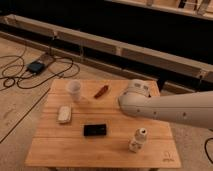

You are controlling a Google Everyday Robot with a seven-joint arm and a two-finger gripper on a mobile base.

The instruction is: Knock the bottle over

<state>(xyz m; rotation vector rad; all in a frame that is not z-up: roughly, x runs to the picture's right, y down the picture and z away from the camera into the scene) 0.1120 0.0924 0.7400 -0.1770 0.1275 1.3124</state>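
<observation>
Standing upright near the front edge of the slatted wood table (55,150): the bottle (139,140) — whitish plastic, white cap, long axis vertical. Behind it and a touch left hangs the arm's rounded white end (134,99). The gripper must be there, near the bottle but apart — open or closed, can't tell. Left of the bottle lies a flat black phone (95,130); farther back-left, a translucent cup (74,90). Light bottle; I reckon a sideways push near the cap tips it.

White arm (175,111) in from the right, rounded joint (134,98) at its left end; gripper out of view
</observation>
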